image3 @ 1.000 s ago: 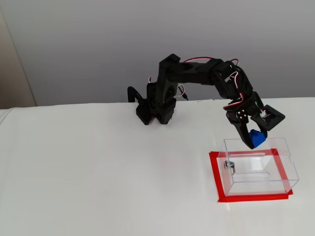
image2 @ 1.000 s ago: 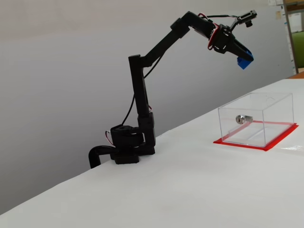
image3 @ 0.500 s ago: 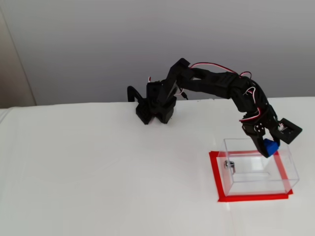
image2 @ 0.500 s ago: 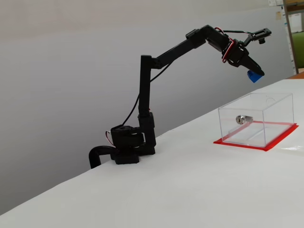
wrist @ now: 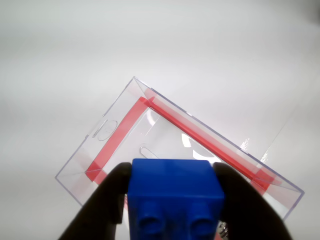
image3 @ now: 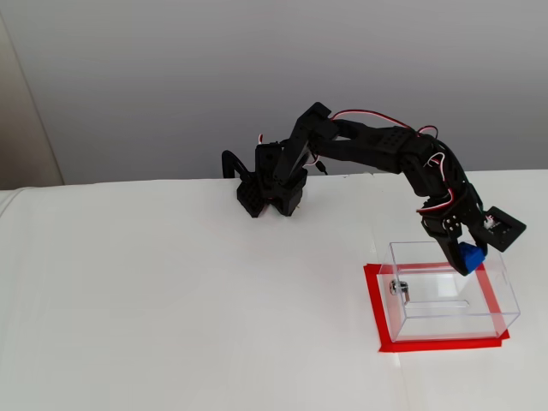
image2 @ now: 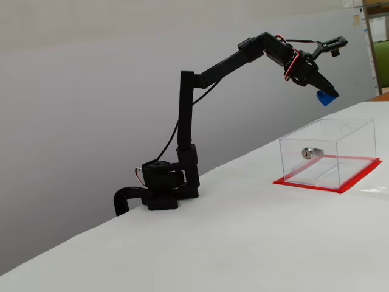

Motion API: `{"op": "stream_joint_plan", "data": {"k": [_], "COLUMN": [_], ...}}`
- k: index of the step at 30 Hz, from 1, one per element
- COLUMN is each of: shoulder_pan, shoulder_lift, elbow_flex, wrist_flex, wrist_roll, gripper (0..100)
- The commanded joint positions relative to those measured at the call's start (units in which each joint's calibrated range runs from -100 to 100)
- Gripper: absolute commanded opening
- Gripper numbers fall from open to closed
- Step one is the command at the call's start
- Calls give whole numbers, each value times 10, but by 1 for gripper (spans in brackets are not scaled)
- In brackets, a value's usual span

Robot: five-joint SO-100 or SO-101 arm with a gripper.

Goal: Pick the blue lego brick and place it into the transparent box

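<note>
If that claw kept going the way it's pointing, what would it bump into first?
Probably the transparent box. The gripper, shut on the blue lego brick, points down at the box's open top in the wrist view. Nothing lies between, so it would likely enter the box, though it might clip a wall; depth is unclear.

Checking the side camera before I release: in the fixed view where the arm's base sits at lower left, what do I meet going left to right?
Arm base → blue lego brick held in the gripper → the transparent box; the brick hangs above the box.
</note>
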Motion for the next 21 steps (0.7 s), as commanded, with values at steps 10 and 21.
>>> {"op": "stream_joint_plan", "data": {"k": [10,21], "shoulder_pan": [-1,-1], "shoulder_lift": [-7,-7], "elbow_flex": [-14,-14], "wrist_flex": [-8,-8], "wrist_roll": [1,1], "gripper": [34,34]}}
